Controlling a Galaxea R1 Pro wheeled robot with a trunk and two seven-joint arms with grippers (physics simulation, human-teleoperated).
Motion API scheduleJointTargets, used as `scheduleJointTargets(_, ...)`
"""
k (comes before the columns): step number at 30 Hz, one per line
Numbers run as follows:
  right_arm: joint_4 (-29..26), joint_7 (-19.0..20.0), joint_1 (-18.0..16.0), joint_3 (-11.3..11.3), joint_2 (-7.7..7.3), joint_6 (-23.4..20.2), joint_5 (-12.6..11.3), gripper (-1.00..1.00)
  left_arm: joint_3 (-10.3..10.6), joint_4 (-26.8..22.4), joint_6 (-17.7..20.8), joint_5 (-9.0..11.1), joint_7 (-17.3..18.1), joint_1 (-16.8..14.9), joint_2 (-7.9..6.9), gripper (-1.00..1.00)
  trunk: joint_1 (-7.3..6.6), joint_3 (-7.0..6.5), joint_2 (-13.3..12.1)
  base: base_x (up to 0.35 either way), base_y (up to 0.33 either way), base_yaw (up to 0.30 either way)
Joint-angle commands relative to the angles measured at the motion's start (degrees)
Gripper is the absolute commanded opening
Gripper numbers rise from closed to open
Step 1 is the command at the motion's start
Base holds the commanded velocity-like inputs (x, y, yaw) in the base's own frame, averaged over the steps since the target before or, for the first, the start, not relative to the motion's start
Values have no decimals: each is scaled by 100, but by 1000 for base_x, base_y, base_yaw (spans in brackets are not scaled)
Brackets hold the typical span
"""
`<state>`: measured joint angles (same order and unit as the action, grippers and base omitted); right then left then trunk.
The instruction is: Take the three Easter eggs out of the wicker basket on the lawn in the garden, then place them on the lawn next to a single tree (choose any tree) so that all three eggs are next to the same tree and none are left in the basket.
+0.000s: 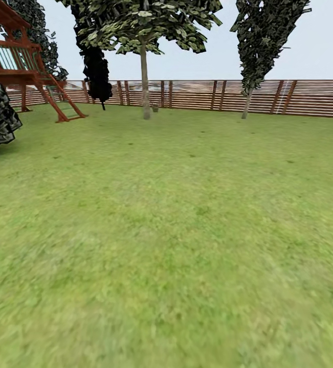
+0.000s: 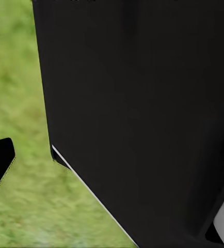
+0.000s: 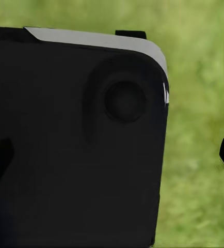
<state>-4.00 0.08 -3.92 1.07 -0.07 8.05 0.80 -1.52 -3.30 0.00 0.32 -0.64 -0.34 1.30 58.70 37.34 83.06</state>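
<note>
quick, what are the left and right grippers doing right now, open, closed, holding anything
Left gripper: cannot be told; a black robot body panel blocks its wrist view.
Right gripper: cannot be told; a black housing blocks its wrist view.

Lawn (image 1: pixel 176 230) ahead — tree (image 1: pixel 145 87) before fence (image 1: pixel 197 94).

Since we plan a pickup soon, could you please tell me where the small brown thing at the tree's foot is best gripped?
The brown thing is too far and small to show any rim or handle, so the grip part cannot be told. It sits on the lawn just right of the trunk, fence behind, so likely come from the open lawn side.
</note>
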Motion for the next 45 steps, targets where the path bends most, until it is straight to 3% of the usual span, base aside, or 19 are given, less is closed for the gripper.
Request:
scheduleJointTargets(1,3,1,-3,8,1,21,8,100,-14,-3,0,3,-7,-2,0,100,3,5,2,333,0,0)
scheduleJointTargets(45,5,0,-3,-2,0,39,8,100,-20,4,0,3,-7,-2,1,100,3,5,2,333,0,0)
